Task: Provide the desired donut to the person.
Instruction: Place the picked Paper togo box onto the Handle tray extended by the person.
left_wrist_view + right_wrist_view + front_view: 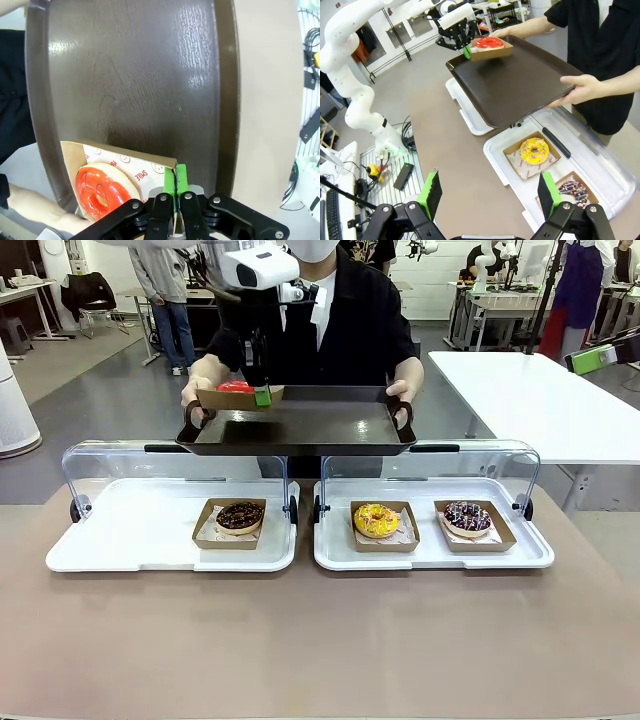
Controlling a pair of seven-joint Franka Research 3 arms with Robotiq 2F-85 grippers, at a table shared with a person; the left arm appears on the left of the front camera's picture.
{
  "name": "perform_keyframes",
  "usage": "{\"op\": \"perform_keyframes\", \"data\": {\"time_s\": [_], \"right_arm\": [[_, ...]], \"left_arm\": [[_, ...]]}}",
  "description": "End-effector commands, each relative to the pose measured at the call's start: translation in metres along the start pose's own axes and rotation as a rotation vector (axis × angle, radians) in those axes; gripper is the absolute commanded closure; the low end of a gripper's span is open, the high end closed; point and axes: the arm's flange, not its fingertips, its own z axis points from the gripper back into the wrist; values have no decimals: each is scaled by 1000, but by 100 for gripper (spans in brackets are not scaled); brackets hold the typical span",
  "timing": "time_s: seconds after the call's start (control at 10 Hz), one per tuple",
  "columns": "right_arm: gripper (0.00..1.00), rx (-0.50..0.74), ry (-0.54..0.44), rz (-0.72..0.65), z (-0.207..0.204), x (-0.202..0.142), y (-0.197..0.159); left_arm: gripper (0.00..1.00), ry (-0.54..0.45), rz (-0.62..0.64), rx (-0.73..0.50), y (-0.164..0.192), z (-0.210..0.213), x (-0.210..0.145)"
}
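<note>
The person [330, 330] stands across the table and holds a dark serving tray [300, 425] by both handles. A red-glazed donut [236, 387] lies in a cardboard boat at the tray's left corner. My left gripper [263, 395] is shut on that boat's edge. In the left wrist view the green pads [175, 182] pinch the cardboard wall beside the red donut [100, 187], over the dark tray [135, 85]. My right gripper [489, 195] is open and empty, high above the table, and its green pad shows at the right edge [598, 357].
Two white display trays with raised clear lids sit on the brown table. The left tray [120, 535] has a chocolate donut [239, 516]. The right tray [430, 555] has a yellow donut [376, 520] and a sprinkled chocolate donut [467, 516]. A white table [540, 400] stands at the right.
</note>
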Motion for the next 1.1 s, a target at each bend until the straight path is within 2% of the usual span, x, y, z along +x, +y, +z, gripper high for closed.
{"op": "perform_keyframes", "data": {"time_s": [0.0, 0.4, 0.8, 0.9, 1.0], "right_arm": [[0, 19, -34, 15, 0, 3, -3], [0, 19, -34, 15, 0, 3, -3], [0, 19, -34, 15, 0, 3, -3], [0, 19, -34, 15, 0, 3, -3], [0, 19, -34, 15, 0, 3, -3]], "left_arm": [[99, 1, 27, 8, -1, -18, -2], [99, 50, 39, -68, 13, -44, -2], [99, 43, 35, -148, 24, -39, -8], [39, 26, 34, -151, 26, -36, -11], [39, 20, 37, -148, 27, -34, -12]]}}
